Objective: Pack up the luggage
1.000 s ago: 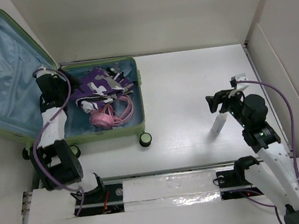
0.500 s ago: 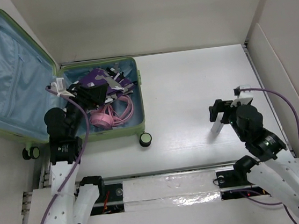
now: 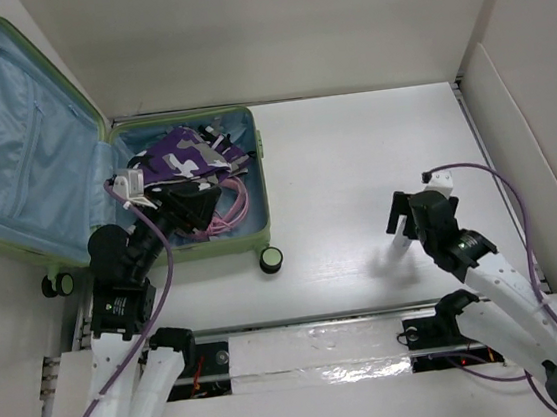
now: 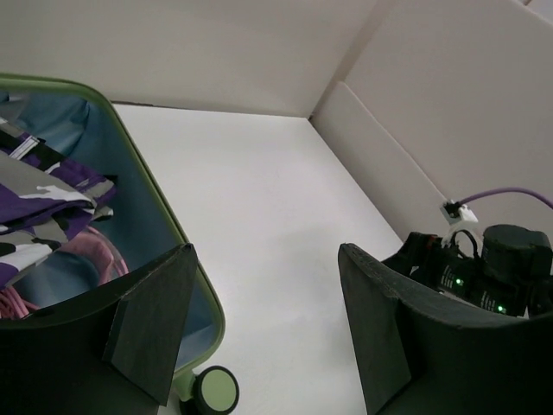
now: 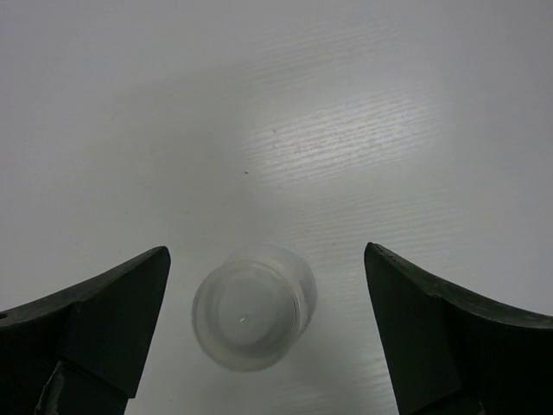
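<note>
At ten o'clock in the overhead view, the luggage [image 3: 19, 137] lies open. Its light green lid leans back toward the left wall with the pale blue lining showing, and its base half sits flat on the white table [image 3: 352, 150], reaching in toward the centre. Inside the base, a purple, white and grey patterned garment [image 3: 187, 158] is heaped at the twelve o'clock end, with a coil of pink cord [image 3: 233, 204] just beside it toward six o'clock. A black-and-white wheel [image 3: 271, 260] sticks out at the base's near right corner, and another shows at the near left corner, around eight o'clock. The left gripper [image 3: 196, 206] hangs over the near half of the base, above the pink cord. Its wrist view shows the two dark fingers [image 4: 151, 333] spread apart with only bare table and the suitcase's green rim between them, so it holds nothing. Well apart, at four o'clock, the right gripper [image 5: 266, 251] points down over a small clear round container [image 5: 253, 307] that stands upright on the table. Its fingers [image 5: 95, 320] are spread wide on either side of the container, at nine and three o'clock in the wrist view, with clear gaps on both sides and no contact. From above, the container's circular top and part of its side show, and what it holds cannot be made out.
</note>
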Robot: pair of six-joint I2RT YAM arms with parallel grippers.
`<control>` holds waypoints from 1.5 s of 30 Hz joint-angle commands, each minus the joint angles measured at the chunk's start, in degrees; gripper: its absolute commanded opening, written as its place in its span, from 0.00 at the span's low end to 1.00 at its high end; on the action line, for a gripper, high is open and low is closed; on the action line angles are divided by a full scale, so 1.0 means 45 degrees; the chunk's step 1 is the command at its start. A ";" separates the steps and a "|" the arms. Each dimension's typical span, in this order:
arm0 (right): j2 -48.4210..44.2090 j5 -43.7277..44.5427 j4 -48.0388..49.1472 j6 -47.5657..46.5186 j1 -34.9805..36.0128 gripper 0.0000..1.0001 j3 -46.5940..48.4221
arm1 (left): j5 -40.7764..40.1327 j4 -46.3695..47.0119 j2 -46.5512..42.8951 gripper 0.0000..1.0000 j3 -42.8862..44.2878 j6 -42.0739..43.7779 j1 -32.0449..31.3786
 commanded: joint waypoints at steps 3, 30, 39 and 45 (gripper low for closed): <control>0.1230 -0.0512 0.1083 0.0714 -0.0320 0.91 -0.0202 | -0.0494 -0.0216 -0.0252 0.64 0.0411 0.0983 -0.0623; 1.1286 -0.8145 0.4343 -0.3466 0.4853 0.31 1.2821 | -0.3813 -0.1447 -0.1540 0.62 0.0470 0.1492 -0.1015; 1.5995 -0.8697 0.4009 -0.3816 0.6046 0.32 1.6945 | -0.4343 -0.1447 -0.1717 0.62 0.0372 0.1414 -0.1015; 1.7149 -0.7330 0.5803 -0.3973 0.6047 0.33 1.7240 | -0.4342 -0.1407 -0.1756 0.62 0.0313 0.1395 -0.1015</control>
